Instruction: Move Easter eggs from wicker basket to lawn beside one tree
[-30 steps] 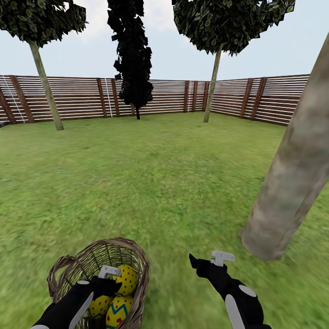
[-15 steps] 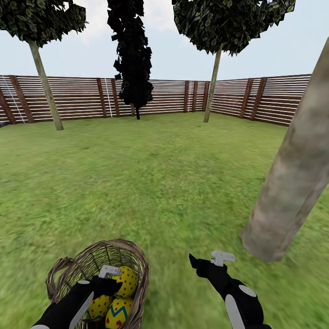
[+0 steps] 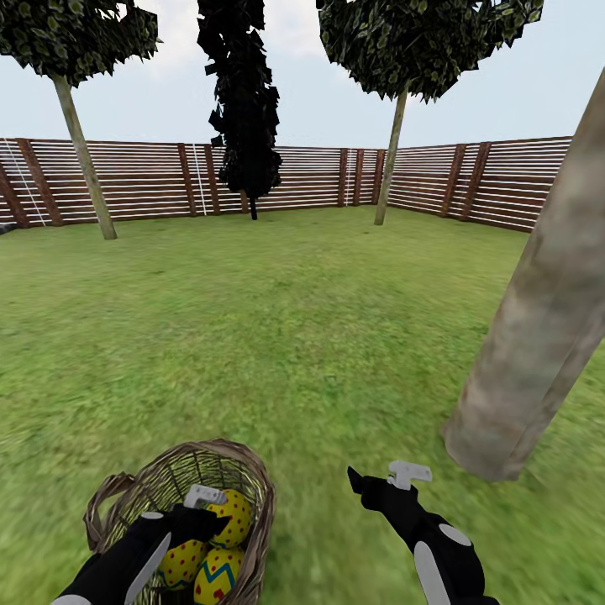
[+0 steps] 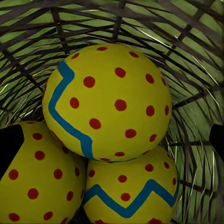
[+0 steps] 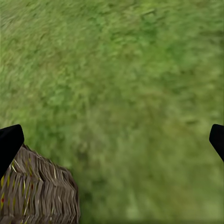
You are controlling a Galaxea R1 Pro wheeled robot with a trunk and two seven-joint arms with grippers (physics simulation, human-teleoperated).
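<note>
1. Left wrist view showed the three Easter eggs point(image 4: 109, 105) packed together inside the wicker basket point(image 4: 196, 56), touching one another: smooth, rounded, glossy yellow shells with red dots, two of them crossed by a blue zigzag band.
2. From the head view the eggs point(image 3: 220, 538) sat in the bottom of the basket point(image 3: 252, 483), a round brown bowl of open, coarse weave with a small loop handle point(image 3: 105, 496) at its rim; grass showed through the gaps.
3. The left gripper point(image 3: 206, 508) hung inside the basket just above the eggs; its dark fingertips point(image 4: 10, 147) stood spread at either side of the cluster, released, with nothing between them.
4. The right gripper point(image 3: 391, 479) hovered over bare grass beside the basket, its fingers apart and empty; in the right wrist view one fingertip point(image 5: 9, 144) sat next to the basket's woven wall point(image 5: 37, 196).
5. The lawn point(image 3: 302, 319) was flat, mottled green and softly blurred.
6. A thick, mottled grey-brown trunk point(image 3: 538, 336) of a tree rose tilted near the right arm, well apart from the basket.
7. Farther off, two slim-trunked leafy trees point(image 3: 395, 151) and a narrow, almost black tree point(image 3: 245, 109) stood before the brown horizontal-slat fence point(image 3: 151, 181) under a pale sky.
</note>
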